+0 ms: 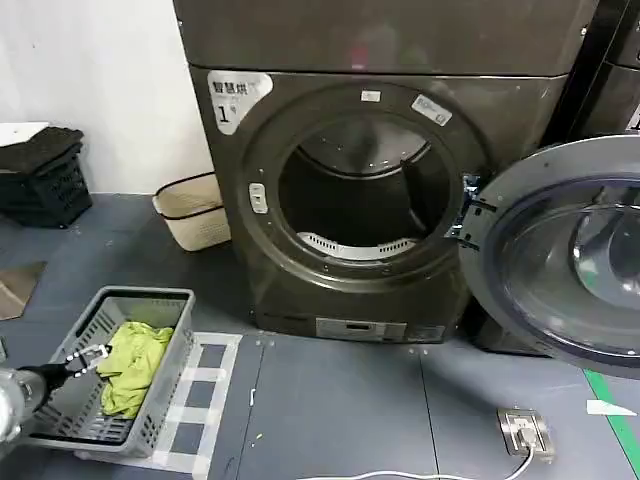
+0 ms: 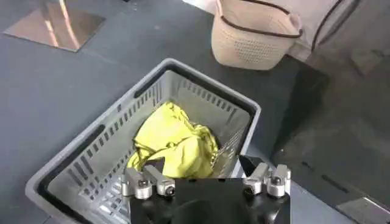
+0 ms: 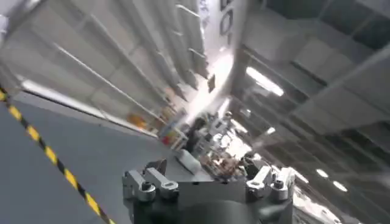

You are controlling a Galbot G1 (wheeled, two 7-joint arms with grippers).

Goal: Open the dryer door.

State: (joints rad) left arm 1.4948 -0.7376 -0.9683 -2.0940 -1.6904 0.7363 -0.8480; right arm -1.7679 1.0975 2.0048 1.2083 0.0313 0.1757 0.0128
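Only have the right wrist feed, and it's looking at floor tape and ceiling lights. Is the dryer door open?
Observer: Yes. In the head view the dryer door stands wide open on the robot's right, and the drum is exposed.
Operator: Right gripper reads open and empty on my feed. Where's the left?
Observer: The left gripper is low on the robot's left, over a grey basket on the floor, well away from the dryer.
Operator: Holding anything?
Observer: No. Its fingers are apart with nothing between them. A yellow-green cloth lies in the basket beneath it.
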